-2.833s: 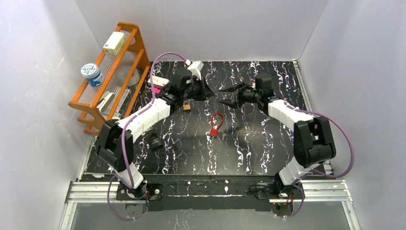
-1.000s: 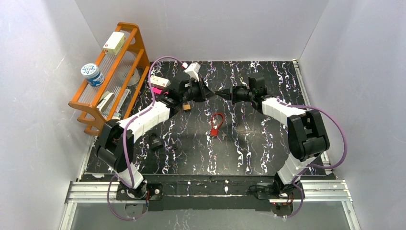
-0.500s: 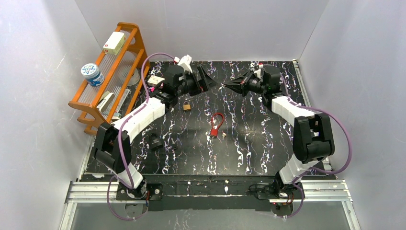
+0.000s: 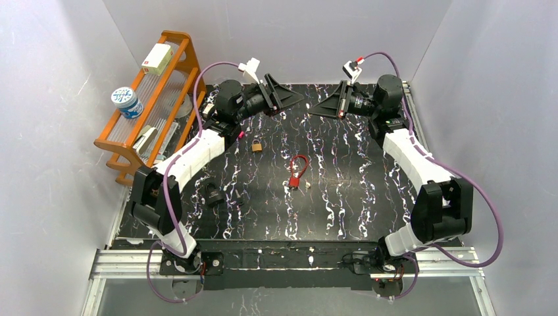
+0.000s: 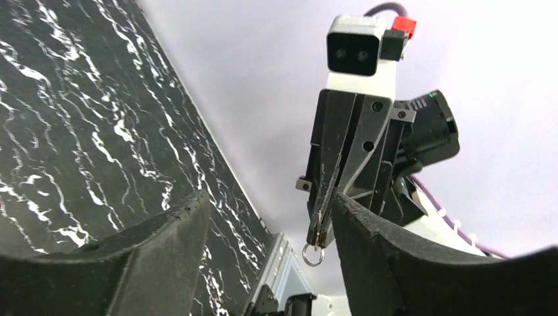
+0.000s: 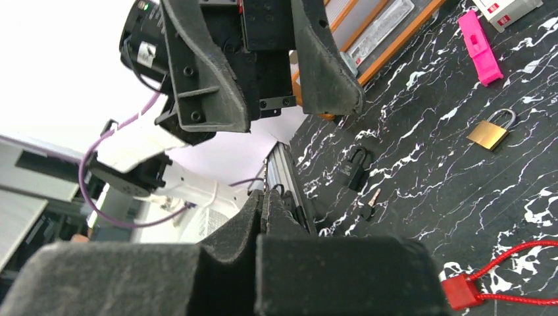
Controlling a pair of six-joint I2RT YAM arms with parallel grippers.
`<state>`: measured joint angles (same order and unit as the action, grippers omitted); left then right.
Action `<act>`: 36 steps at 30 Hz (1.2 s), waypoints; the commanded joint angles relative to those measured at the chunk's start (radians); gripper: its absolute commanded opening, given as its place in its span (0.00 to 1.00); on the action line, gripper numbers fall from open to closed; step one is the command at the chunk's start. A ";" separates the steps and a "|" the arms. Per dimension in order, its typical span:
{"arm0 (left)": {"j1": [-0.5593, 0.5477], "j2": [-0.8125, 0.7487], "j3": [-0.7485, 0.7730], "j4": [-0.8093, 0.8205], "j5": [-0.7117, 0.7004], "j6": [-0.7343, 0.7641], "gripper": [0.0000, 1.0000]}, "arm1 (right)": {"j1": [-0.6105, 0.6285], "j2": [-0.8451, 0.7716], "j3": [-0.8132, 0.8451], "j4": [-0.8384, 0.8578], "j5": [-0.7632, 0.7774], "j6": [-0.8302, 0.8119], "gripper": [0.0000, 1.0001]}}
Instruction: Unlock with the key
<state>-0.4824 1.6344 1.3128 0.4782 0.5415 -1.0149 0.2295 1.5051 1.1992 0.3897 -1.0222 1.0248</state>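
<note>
clearly, the move ahead hinges on the gap between key and left gripper. the right gripper point(image 4: 314, 111) is pinched tight on the key point(image 5: 319, 224), a small ring dangling below its tips, and it hangs high above the table point(image 4: 368, 197). the left gripper point(image 4: 289, 101) faces it tip to tip, just apart, jaws spread wide with nothing between them

the brass padlock point(image 4: 256, 145) is in neither gripper. it lies flat on the table, below the left gripper and back toward that arm's base. from the right gripper it also lies lower, but farther off, past the left gripper's tips. so the left gripper is the nearer one, and i judge it is about to close on the key and take it over from the right

the padlock's long axis runs roughly away from the bases, shackle end toward the grippers, body end toward the bases. its keyhole cannot be seen. if it sits in the body's end, as i'd guess, it faces away from the key, so the lock would need lifting and turning before the key can go in

a black padlock point(image 4: 214, 192) and a red cable lock point(image 4: 297, 171) lie farther back toward the bases, both apart from the brass one
</note>
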 commanded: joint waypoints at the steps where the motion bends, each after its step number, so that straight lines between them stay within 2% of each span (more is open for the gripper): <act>1: 0.001 0.000 0.032 0.069 0.147 -0.026 0.62 | -0.001 -0.023 0.036 0.016 -0.084 -0.103 0.01; 8: 0.000 -0.004 0.016 0.125 0.209 -0.037 0.65 | 0.000 -0.009 0.047 0.011 -0.089 -0.104 0.01; 11: -0.005 0.010 0.011 0.134 0.226 -0.044 0.53 | 0.001 -0.004 0.052 0.031 -0.104 -0.091 0.01; 14: -0.012 0.022 0.013 0.139 0.239 -0.049 0.46 | 0.002 0.005 0.061 0.037 -0.124 -0.082 0.01; 21: -0.023 0.047 0.035 0.152 0.274 -0.053 0.33 | 0.001 0.019 0.062 0.063 -0.139 -0.059 0.01; 24: -0.028 0.050 0.034 0.153 0.277 -0.052 0.30 | 0.002 0.025 0.048 0.131 -0.144 -0.011 0.01; 30: -0.028 0.047 0.022 0.158 0.264 -0.051 0.15 | 0.004 0.031 0.030 0.184 -0.154 0.030 0.01; 33: -0.028 0.045 0.023 0.169 0.266 -0.052 0.02 | 0.005 0.031 0.025 0.184 -0.158 0.030 0.01; 36: -0.030 0.024 0.008 0.180 0.249 -0.027 0.00 | 0.005 0.036 0.030 0.193 -0.166 0.040 0.01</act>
<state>-0.5064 1.6928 1.3144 0.6506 0.7883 -1.0782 0.2295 1.5467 1.2137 0.4862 -1.1576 1.0363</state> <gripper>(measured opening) 0.012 0.031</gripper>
